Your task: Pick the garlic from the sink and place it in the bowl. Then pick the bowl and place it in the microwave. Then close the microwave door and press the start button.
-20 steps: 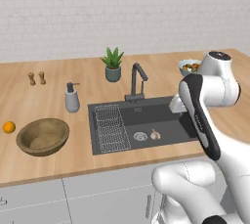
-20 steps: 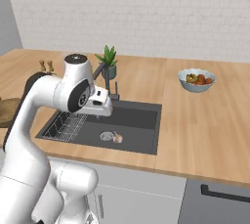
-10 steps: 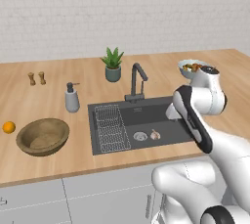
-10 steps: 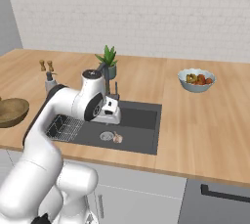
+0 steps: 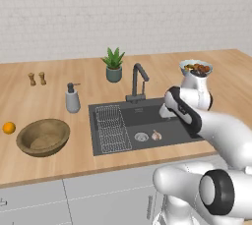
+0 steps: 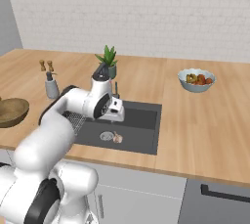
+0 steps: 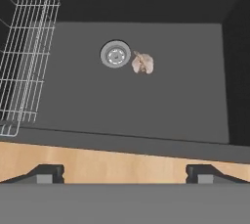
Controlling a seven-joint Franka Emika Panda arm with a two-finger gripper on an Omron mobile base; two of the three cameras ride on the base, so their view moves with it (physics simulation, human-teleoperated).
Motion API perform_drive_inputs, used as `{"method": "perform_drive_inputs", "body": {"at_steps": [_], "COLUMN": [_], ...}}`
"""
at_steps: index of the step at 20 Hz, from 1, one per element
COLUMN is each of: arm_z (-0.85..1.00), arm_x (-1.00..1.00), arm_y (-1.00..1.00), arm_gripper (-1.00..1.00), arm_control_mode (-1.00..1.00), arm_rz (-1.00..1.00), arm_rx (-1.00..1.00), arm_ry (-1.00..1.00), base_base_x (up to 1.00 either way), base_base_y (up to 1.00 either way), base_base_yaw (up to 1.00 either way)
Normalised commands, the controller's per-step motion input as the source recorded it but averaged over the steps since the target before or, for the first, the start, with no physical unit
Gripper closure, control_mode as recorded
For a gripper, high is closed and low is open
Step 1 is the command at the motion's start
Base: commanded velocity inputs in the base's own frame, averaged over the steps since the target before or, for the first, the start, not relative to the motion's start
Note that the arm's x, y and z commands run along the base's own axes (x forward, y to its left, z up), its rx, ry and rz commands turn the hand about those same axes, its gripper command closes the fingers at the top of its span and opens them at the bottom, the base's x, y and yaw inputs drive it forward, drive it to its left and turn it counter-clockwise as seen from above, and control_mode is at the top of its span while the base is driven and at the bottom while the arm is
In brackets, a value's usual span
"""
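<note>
- Garlic (image 7: 142,63) lies on the floor of the sink (image 5: 177,135), just beside the round metal drain (image 7: 115,54); you see the same pair in the left base view, garlic (image 5: 156,135) to the right of the drain.
- Claw (image 7: 125,173) hangs above the near edge of the sink with its 2 fingertips (image 7: 46,173) spread wide and nothing between them; you hold no item.
- Garlic sits well apart from the claw, further into the basin in the hand view.
- Wire rack (image 5: 111,128) occupies the left part of the sink; black faucet (image 5: 138,82) stands at its back rim.
- Bowl (image 5: 43,137), wooden and empty, rests on the surface (image 5: 59,106) to the left of the sink, well apart from the garlic.
- Orange fruit (image 5: 9,127) lies near the bowl on its left.
- Soap dispenser (image 5: 73,98) stands between bowl and faucet, toward the back; potted plant (image 5: 114,65) stands behind the faucet.
- 2 small shakers (image 5: 37,78) stand at the far left rear.
- Pale fruit bowl (image 6: 196,80) stands on the surface to the right of the sink.
</note>
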Motion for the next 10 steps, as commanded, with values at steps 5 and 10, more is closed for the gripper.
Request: {"method": "perform_drive_inputs", "body": {"at_steps": [5, 10], "arm_z": [-0.44, -0.44], "arm_x": [0.39, 0.25], "arm_y": [-0.02, -0.08], "arm_gripper": [-1.00, -1.00], "arm_control_mode": [-1.00, -1.00], "arm_rz": [0.00, 0.00], "arm_rx": [0.00, 0.00], "arm_ry": [0.01, 0.02], "base_base_x": [0.00, 0.00], "base_base_y": [0.00, 0.00], "base_base_yaw": [0.00, 0.00]}}
